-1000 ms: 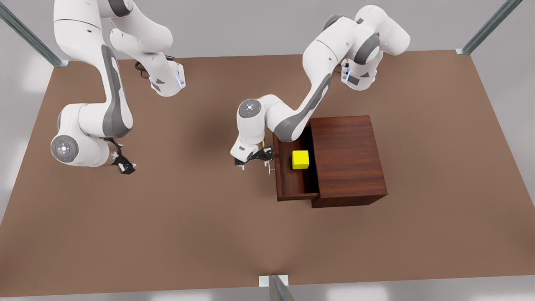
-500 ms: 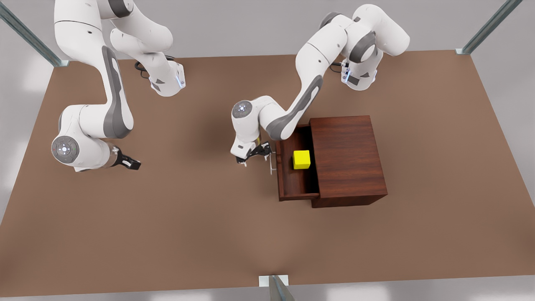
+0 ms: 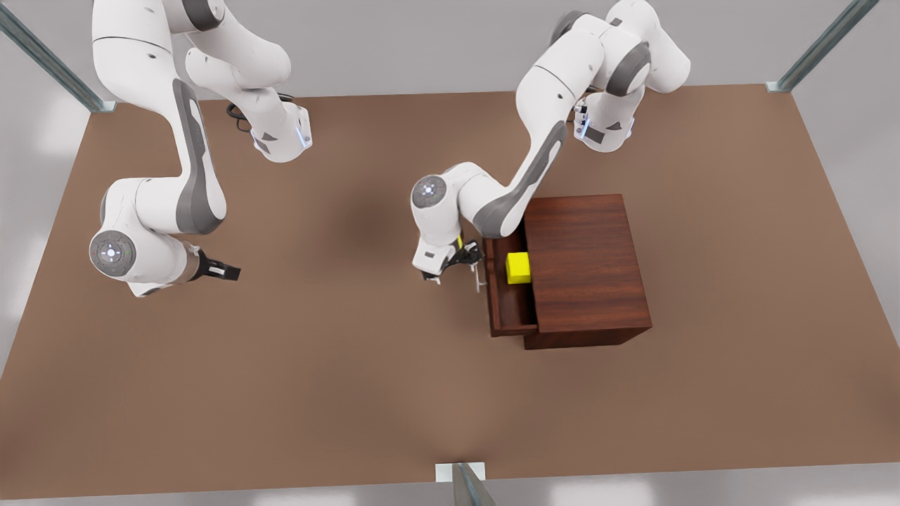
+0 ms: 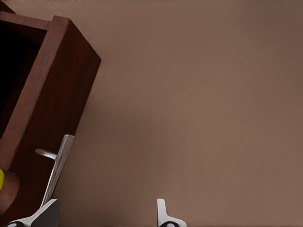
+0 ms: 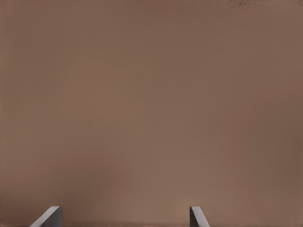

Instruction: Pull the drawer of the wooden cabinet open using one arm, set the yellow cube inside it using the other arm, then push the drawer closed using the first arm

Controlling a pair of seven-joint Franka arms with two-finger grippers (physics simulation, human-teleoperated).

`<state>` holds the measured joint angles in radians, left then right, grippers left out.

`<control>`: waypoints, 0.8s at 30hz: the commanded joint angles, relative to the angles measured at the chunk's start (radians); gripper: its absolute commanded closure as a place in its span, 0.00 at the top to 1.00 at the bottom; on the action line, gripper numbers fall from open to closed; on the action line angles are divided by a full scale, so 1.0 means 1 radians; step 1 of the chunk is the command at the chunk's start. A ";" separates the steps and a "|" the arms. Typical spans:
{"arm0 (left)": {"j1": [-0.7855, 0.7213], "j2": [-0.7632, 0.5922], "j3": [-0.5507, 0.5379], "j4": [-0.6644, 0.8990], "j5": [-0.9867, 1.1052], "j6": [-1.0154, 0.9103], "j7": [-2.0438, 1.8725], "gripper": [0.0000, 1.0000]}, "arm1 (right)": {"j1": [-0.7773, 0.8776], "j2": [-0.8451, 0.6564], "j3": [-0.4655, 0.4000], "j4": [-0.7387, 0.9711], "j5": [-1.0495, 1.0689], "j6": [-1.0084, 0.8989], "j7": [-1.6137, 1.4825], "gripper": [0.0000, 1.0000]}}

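Two arms: one worked at the drawer, the other waited over bare desk point(image 3: 337, 365).
Left gripper point(image 3: 455, 269): at the drawer front, on the front view's left of the cabinet; in the left wrist view its fingers stood spread apart, grasping nothing, with the handle just beside one fingertip point(image 4: 47, 212).
Right gripper point(image 3: 223, 270): well apart from the cabinet, toward the front view's left, hanging over the desk; its two fingertips point(image 5: 49, 216) stood wide apart, empty.
Drawer point(image 3: 508, 299): partly out of the wooden cabinet point(image 3: 587, 263), a strip of its inside exposed.
Handle point(image 3: 479, 275): thin silver bar on the drawer front; whether a finger was touching it, I could not tell for sure.
Yellow cube point(image 3: 519, 268): inside the drawer, sitting right at the cabinet's front edge.
Step in hand: most likely the push to shut, with the cube already placed.
Risk, cube: if it stood taller than the opening it would catch on the cabinet's edge and jam the drawer; the frames did not settle that.
Risk, contact: the push looked to bear near the middle of the drawer front, by the handle; if it went off-centre, the drawer could skew and bind.
Risk, cabinet: a bound drawer would pass the force on, and the whole cabinet could slide across the desk.
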<state>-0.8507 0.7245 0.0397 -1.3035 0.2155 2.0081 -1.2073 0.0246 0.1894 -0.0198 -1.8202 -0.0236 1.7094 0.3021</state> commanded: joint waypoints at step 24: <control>0.067 -0.073 0.000 -0.145 0.008 0.021 0.267 1.00 | 0.005 0.015 0.005 0.001 0.001 0.001 -0.133 1.00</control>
<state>-0.7840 0.6567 0.0398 -1.4419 0.2224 2.0286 -1.0433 0.0299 0.2039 -0.0144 -1.8196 -0.0237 1.7107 0.2003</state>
